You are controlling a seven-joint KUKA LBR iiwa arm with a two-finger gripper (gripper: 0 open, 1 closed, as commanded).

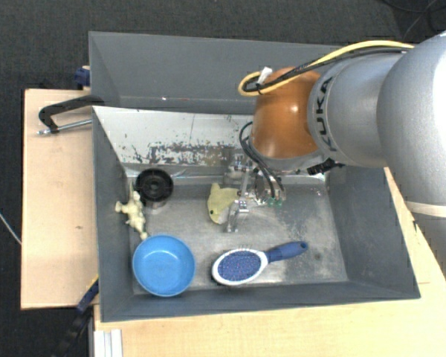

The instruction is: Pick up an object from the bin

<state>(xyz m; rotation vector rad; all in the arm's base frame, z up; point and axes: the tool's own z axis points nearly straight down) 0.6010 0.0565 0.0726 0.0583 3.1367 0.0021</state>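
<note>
My gripper (236,213) reaches down from under the orange cover into the middle of the bin. Its metal fingers stand right beside a pale yellow-green lump (220,201), touching its right side. Whether the lump sits between the fingers cannot be made out. A blue hairbrush (254,261) with a white rim lies just below the gripper, near the front wall, handle pointing right.
A blue bowl (163,265) rests in the front left corner. A black round cup (154,185) lies at the back left, with a small cream toy figure (133,214) below it. The arm and its orange cover hang over the bin's back right.
</note>
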